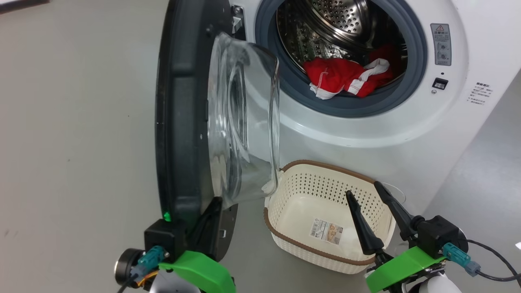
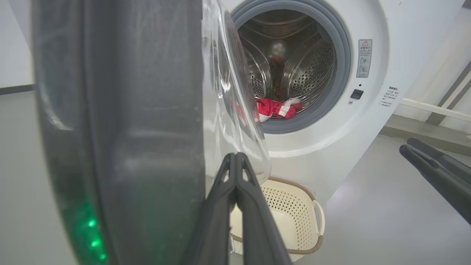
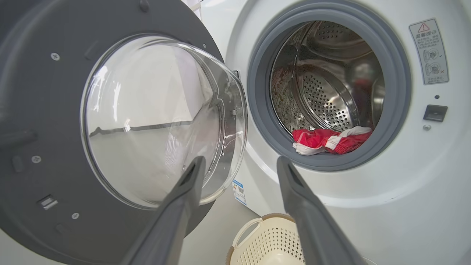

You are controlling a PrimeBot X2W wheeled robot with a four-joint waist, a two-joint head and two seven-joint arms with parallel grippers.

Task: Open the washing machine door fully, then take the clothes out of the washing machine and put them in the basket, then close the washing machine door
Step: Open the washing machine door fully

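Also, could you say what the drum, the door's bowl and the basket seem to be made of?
Drum: likely stainless steel, shiny, perforated. Door bowl: clear glass or plastic, glossy reflections. Basket: apparently cream plastic, matte, moulded holes, woven-look rim.

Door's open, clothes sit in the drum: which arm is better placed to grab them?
Right. The right gripper is open, aimed at the clothes; the left gripper is shut beside the washing machine door.

Bright, even light falls throughout, and shadows are soft. White glare streaks the bulging clear glass of the round black-rimmed washing machine door [image 3: 154, 121] and the perforated steel drum [image 3: 327, 106]. Both wrist views bow at their edges. In the left wrist view, a small green glow [image 2: 92, 235] smears across the blurred door rim.
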